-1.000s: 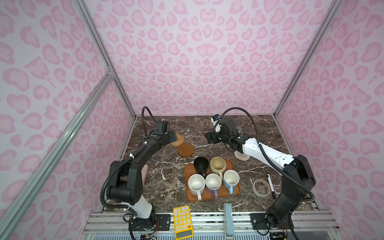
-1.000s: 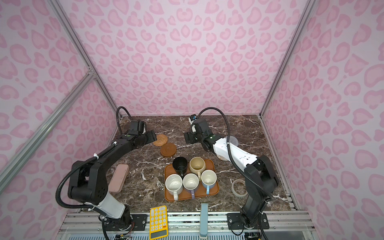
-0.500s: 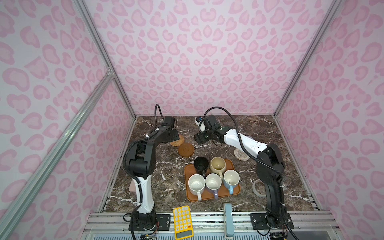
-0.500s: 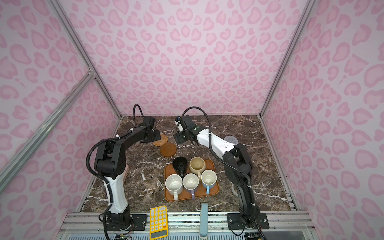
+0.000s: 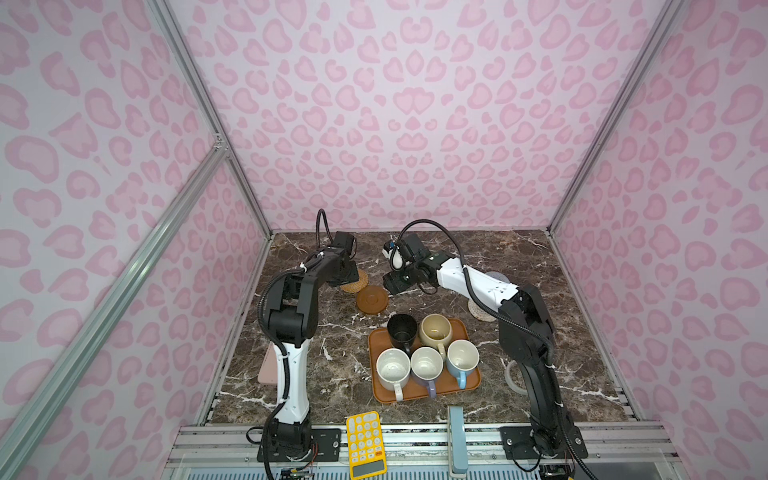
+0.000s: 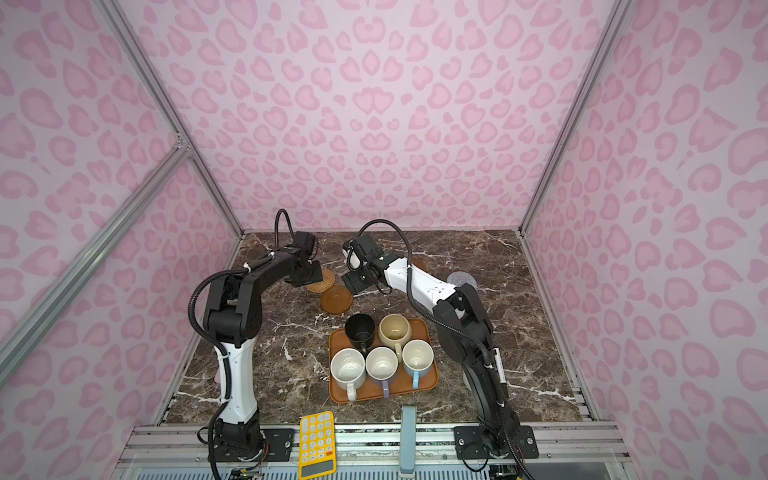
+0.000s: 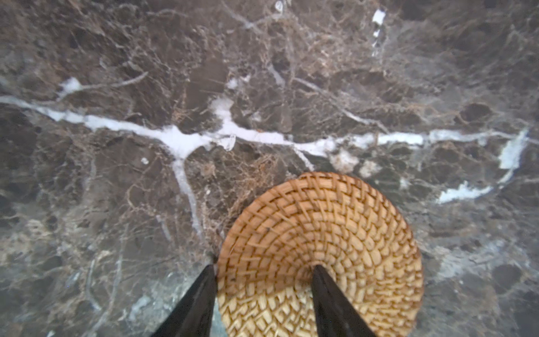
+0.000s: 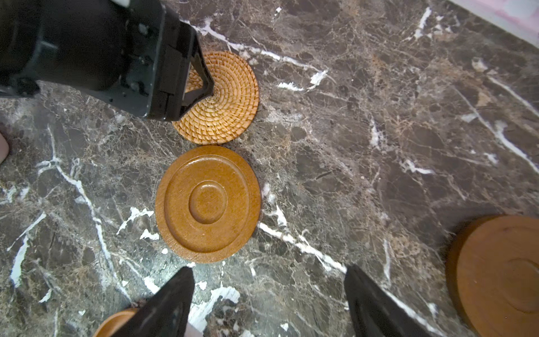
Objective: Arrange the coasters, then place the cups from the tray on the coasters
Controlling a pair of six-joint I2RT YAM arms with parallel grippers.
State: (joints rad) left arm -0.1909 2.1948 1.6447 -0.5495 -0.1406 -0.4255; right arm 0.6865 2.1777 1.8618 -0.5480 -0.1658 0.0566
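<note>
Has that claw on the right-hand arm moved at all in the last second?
Yes. In both top views the right gripper has swung leftward, ending close beside the ringed brown coaster, which has stayed put.

Left arm (image 5: 309,276) extended forward, left gripper (image 7: 264,267) pointing down, jaws half apart. Right arm (image 5: 478,286) stretched inward toward it, right gripper (image 8: 268,268) jaws wide apart.

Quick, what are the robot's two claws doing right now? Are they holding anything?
Left gripper: jaws partway closed astride the rattan coaster, one at its edge, one on its middle; grip cannot be told.
Right gripper: jaws open, holding nothing.
</note>
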